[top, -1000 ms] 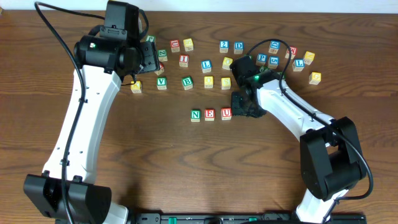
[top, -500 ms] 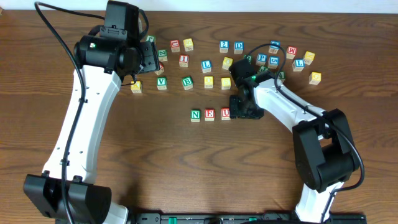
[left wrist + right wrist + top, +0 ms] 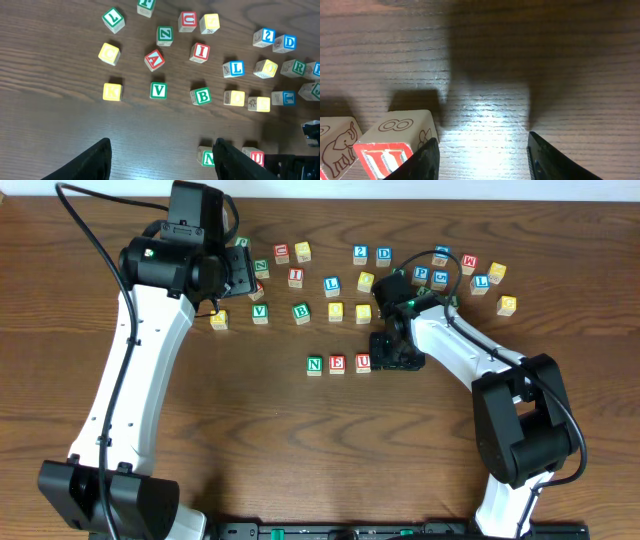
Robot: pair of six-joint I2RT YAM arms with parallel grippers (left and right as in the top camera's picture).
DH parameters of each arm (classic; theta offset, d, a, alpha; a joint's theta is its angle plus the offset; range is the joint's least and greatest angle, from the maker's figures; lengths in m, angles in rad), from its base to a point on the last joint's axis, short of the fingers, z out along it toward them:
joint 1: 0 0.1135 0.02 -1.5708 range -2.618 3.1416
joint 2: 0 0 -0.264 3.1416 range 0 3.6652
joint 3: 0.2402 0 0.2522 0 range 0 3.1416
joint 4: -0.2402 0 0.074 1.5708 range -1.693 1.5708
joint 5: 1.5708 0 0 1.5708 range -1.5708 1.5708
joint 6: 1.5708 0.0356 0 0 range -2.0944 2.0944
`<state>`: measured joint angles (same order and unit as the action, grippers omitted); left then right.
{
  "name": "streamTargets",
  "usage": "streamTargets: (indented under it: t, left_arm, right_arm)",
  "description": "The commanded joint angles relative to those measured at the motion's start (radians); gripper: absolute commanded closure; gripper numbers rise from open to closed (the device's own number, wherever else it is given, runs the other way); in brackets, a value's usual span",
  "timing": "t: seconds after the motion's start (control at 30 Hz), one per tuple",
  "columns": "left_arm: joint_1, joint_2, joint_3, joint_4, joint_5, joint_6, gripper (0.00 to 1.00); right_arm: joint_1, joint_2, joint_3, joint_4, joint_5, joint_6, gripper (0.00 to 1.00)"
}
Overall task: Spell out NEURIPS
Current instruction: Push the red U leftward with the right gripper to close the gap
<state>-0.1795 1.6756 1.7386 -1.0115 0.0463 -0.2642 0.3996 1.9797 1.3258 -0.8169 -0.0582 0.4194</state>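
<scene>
My right claw has edged up beside the U block, open and empty; my left claw hangs open too. Three letters stand, four remain.

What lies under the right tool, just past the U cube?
Between the spread fingers of the right tool only bare table shows; the U cube sits beside one finger. From overhead, the right arm covers that spot.
</scene>
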Motion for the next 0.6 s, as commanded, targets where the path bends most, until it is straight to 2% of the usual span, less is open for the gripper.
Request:
streamTargets:
  t: [0.0,0.3,0.57]
  left_arm:
    - [0.004,-0.009,-0.007,0.007,-0.006,0.009,0.36]
    - [0.004,-0.009,-0.007,0.011,-0.006,0.009,0.36]
    - [0.004,-0.009,-0.007,0.014,-0.006,0.009,0.36]
  right_arm:
    - [-0.026,0.002,-0.002,0.0,-0.008,-0.025,0.5]
    - [-0.112,0.002,0.004,-0.006,-0.143,-0.069,0.48]
    - [-0.098,0.002,0.004,-0.003,-0.146,-0.069,0.47]
